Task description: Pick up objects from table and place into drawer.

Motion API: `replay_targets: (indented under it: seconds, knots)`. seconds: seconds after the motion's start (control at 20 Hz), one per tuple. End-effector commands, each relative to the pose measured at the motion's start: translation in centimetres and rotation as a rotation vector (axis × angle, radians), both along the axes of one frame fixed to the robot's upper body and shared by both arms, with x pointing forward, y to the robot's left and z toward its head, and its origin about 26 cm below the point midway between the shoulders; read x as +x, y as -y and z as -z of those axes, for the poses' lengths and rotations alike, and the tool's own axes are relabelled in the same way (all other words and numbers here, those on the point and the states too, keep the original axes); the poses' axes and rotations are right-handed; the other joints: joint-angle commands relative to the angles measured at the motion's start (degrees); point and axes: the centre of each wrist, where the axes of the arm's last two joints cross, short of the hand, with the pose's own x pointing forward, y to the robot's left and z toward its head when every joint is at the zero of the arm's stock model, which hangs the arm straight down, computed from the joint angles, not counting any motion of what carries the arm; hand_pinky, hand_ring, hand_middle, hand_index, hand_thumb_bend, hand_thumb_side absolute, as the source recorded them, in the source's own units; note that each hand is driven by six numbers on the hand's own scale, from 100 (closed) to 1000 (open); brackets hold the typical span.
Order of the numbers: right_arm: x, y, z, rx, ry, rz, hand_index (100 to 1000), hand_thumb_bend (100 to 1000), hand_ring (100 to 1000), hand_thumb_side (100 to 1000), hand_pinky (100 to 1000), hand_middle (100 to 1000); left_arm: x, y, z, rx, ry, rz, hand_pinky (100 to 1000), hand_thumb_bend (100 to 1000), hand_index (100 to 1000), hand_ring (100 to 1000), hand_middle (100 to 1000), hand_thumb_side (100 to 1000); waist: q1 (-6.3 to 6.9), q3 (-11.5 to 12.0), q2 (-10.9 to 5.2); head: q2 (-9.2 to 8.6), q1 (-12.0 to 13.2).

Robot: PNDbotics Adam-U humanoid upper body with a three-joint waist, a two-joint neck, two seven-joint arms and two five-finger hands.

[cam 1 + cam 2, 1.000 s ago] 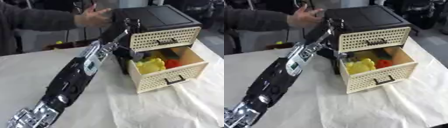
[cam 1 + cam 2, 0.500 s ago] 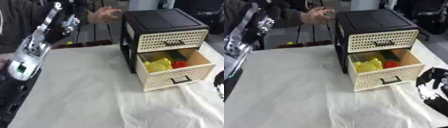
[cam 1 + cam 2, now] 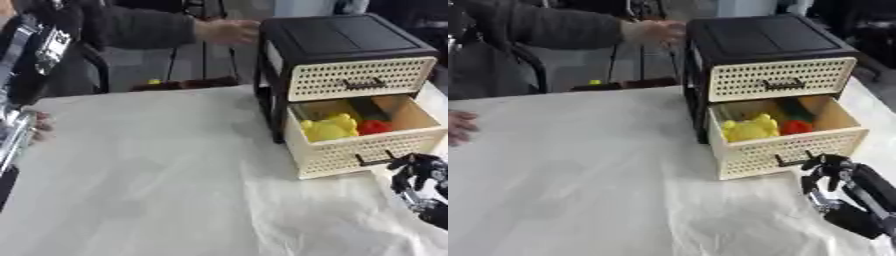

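A black cabinet (image 3: 763, 37) with cream perforated drawers stands at the back right of the table. Its upper drawer (image 3: 780, 80) is closed. The lower drawer (image 3: 785, 150) is pulled out and holds a yellow toy (image 3: 750, 129), a red object (image 3: 796, 127) and something green behind them. My right hand (image 3: 829, 170) reaches from the lower right corner, just in front of the drawer's handle, fingers loosely bent and holding nothing. My left arm (image 3: 26, 75) shows along the left edge of the left eye view; its hand is at the top left.
A person's hand (image 3: 654, 31) rests at the cabinet's top left corner, and another hand (image 3: 458, 127) lies on the white tablecloth (image 3: 588, 175) at the left edge. A small yellow thing (image 3: 595, 82) sits beyond the table's far edge.
My left arm has swung from the cabinet front out to the left edge. My right hand has come down in the lower right, close to the open drawer. The camera has shifted too.
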Motion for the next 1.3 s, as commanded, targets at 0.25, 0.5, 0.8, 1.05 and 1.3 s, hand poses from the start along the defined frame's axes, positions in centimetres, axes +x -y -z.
replay_targets:
  seconds: [0.25,0.5,0.8,1.05,1.3]
  knots:
    - [2.0,1.0,0.4,-0.046,-0.035,0.084,599,100,723,1000,473,749,-0.9,-1.1,0.0,-0.049,0.058,-0.034,545,274,716,543,531,809,1.03,2.95,-1.04,1.47,-1.26]
    - [3.2,1.6,0.8,-0.072,-0.052,0.148,609,100,736,1000,479,760,-1.1,-1.3,0.6,-0.074,0.06,-0.036,545,274,716,543,531,814,1.79,4.61,-1.36,1.9,-1.33]
    - [4.8,1.6,0.8,-0.093,-0.049,0.197,615,100,744,1000,482,770,-1.1,-1.2,1.0,-0.099,0.054,-0.025,545,274,715,542,529,815,2.39,5.79,-1.63,1.83,-1.7]
    - [5.7,1.3,0.9,-0.086,-0.03,0.229,622,100,753,1000,486,782,-1.1,-1.1,1.3,-0.103,0.047,-0.014,545,267,715,540,527,820,2.72,6.64,-1.65,1.76,-1.98]
    - [6.6,0.9,0.4,-0.088,-0.003,0.248,630,100,765,1000,494,795,-1.0,-0.8,1.5,-0.109,0.039,0.0,544,261,715,539,524,828,2.86,7.23,-1.59,1.14,-2.42]
